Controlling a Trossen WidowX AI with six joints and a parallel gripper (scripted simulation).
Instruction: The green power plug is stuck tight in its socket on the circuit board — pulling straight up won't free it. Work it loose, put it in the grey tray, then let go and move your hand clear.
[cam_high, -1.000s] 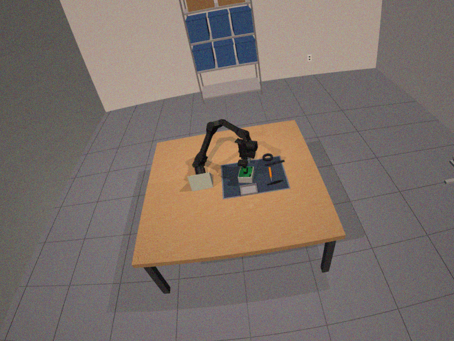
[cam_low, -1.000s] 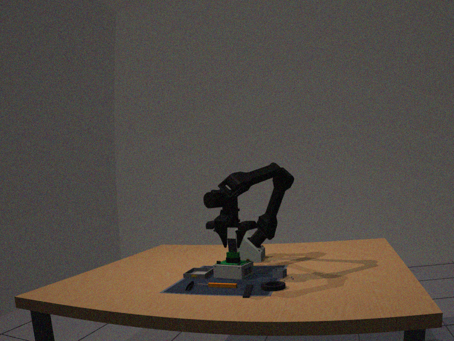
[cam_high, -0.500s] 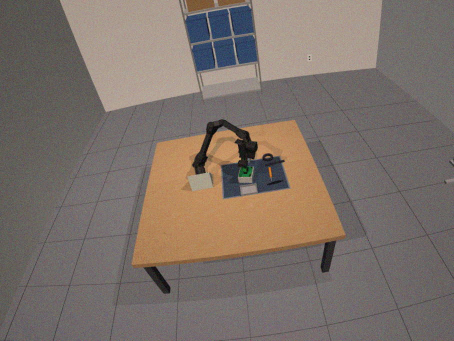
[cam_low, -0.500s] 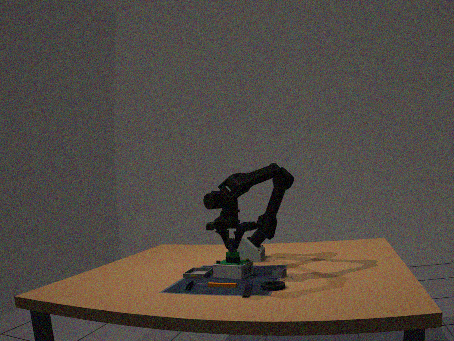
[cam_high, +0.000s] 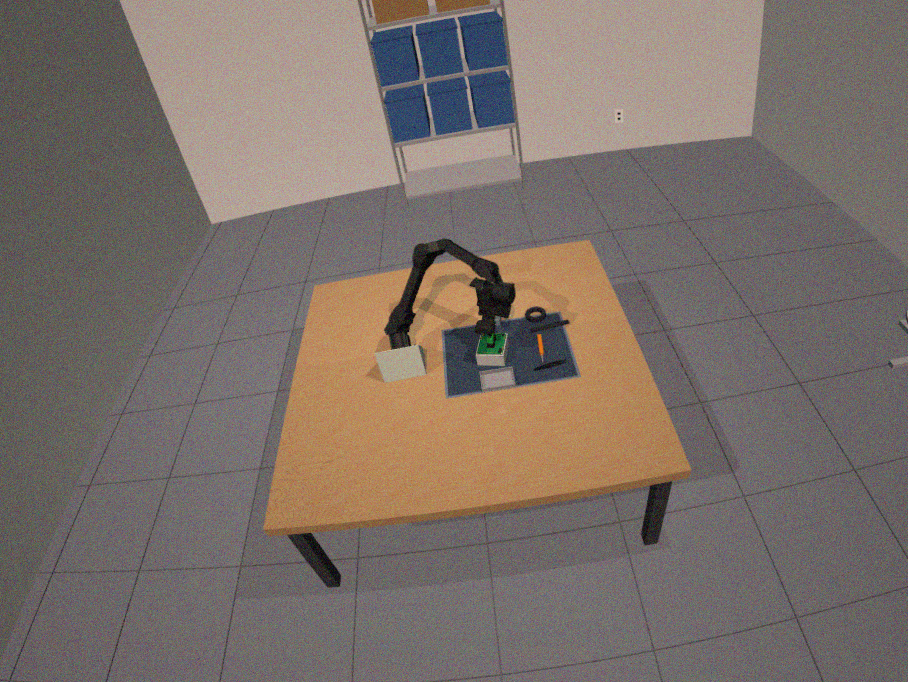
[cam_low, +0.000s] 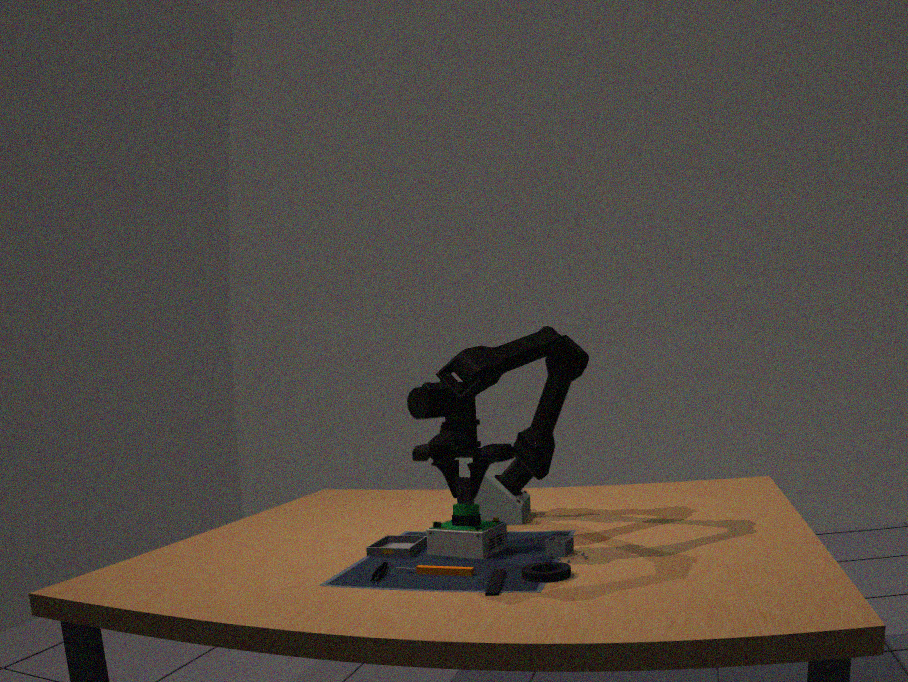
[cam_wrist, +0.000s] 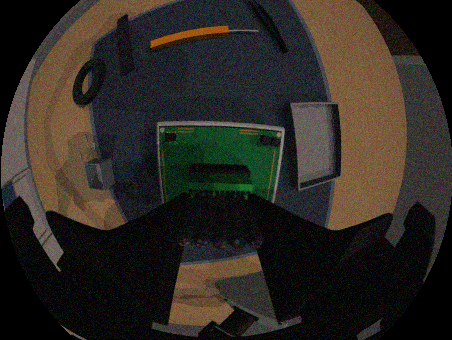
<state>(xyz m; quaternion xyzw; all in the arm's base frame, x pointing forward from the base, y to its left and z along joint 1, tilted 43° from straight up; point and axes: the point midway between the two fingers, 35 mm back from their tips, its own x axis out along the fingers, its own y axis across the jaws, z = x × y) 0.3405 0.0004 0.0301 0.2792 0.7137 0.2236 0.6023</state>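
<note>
Green power plug in the grip, seated at its socket.

The gripper (cam_high: 487, 333) (cam_low: 465, 499) (cam_wrist: 218, 201) points down over the circuit board (cam_high: 501, 339) (cam_low: 438, 526) (cam_wrist: 220, 145), its fingers clenched on what is most likely the green power plug (cam_low: 465, 508) (cam_wrist: 227, 187), though the dim wrist view leaves the exact contact uncertain. The plug sits in the black socket (cam_low: 465, 520) (cam_wrist: 220, 171). From the top, the grey tray (cam_high: 481, 380) (cam_low: 383, 552) (cam_wrist: 337, 145) lies on the near side of the board.

The step in hand is judged to be loosening. Good practice: keep the grip firm and low, rock in small alternating tilts with light upward pull, and lift only once the plug yields; a hard tug could slip the fingers or drag the board.

Hidden or unclear: the pads' contact faces, the plug's pins, and the dark mass between the fingers, edged with small coloured spots (cam_wrist: 220, 243). In the top view, the arm crowds the plug.
</note>
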